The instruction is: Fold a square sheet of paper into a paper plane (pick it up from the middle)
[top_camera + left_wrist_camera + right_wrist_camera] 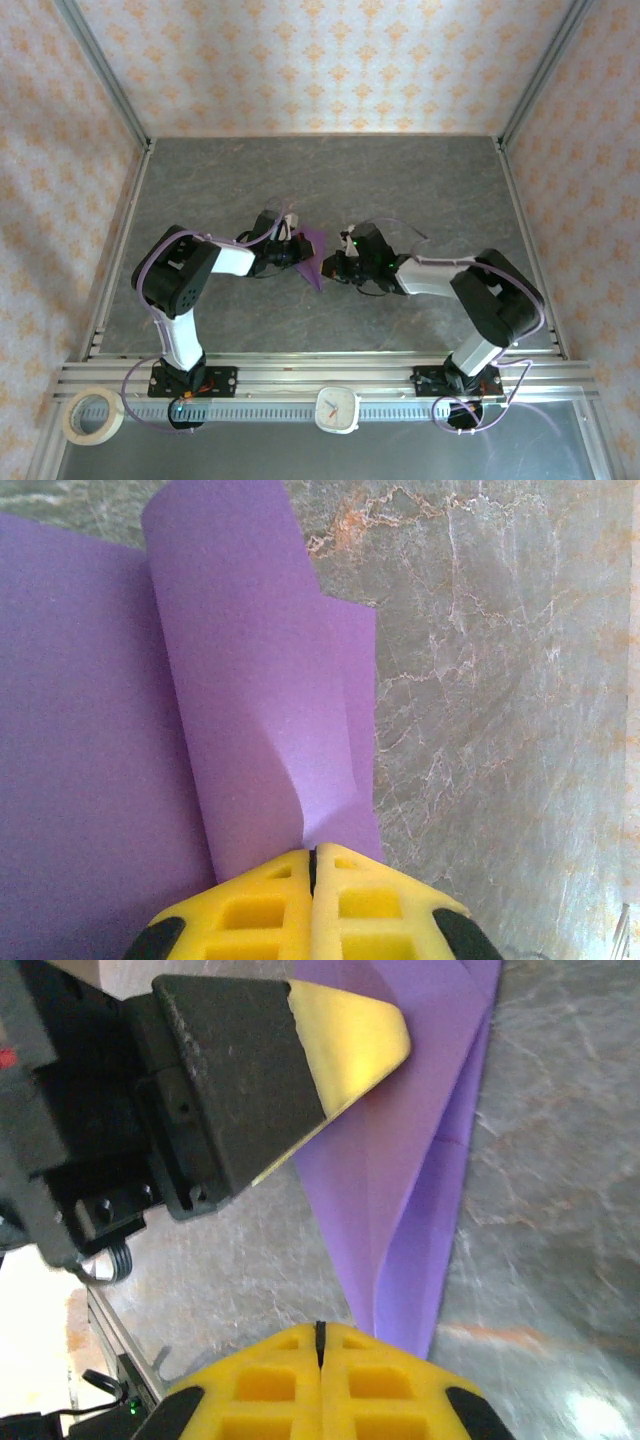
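You are holding the purple sheet of paper (313, 250) with your left pincer over the middle of the grey marbled counter (420, 180), with the left arm reaching in from the left and the right arm from the right. Your left pincer (297, 252) is gripping the sheet's left side and your right pincer (333, 268) is closed and empty beside its near right side, so the two are sitting close together with the paper between them. In the left wrist view, the left pincer (312, 858) is pressing its yellow fingers fully together on the paper (250, 680), with no gap showing. One flap is curling up and away from the pinch while a flatter layer is spreading out to the left. In the right wrist view, the right pincer (320, 1332) is likewise closing completely, but beside a narrow creased end of the paper (420, 1160). The sheet is fanning out from there in folded layers toward the left pincer (365, 1045). Whether the paper's lower edge is touching the counter, you cannot tell. On the near rail, a roll of tape (93, 415) is lying at the left and a small white clock (337, 408) is sitting near the middle.
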Action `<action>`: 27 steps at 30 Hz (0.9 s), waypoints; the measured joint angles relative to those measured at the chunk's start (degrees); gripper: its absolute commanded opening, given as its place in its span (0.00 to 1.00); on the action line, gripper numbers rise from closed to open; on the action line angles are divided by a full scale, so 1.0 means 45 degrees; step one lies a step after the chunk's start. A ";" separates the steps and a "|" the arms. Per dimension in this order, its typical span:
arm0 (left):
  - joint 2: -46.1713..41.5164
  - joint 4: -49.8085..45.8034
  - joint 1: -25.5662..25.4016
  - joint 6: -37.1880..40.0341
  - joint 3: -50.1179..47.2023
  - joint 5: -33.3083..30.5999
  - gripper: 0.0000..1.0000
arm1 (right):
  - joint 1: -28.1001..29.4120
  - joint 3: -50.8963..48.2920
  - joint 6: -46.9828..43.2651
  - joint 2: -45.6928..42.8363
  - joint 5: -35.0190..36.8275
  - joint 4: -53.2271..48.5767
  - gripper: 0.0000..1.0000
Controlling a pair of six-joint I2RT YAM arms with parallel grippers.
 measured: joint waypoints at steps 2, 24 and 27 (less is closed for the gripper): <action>0.0000 0.0000 0.0000 0.0000 0.0000 0.0000 0.05 | 0.0044 0.0393 0.0063 0.0452 -0.0151 0.0044 0.00; 0.0000 -0.0005 0.0000 0.0005 0.0015 0.0000 0.05 | 0.0641 0.2365 -0.0442 0.2409 0.0699 -0.2050 0.00; 0.0000 -0.0010 0.0000 0.0005 0.0015 0.0000 0.05 | 0.0641 0.2361 -0.0442 0.2409 0.0704 -0.2050 0.00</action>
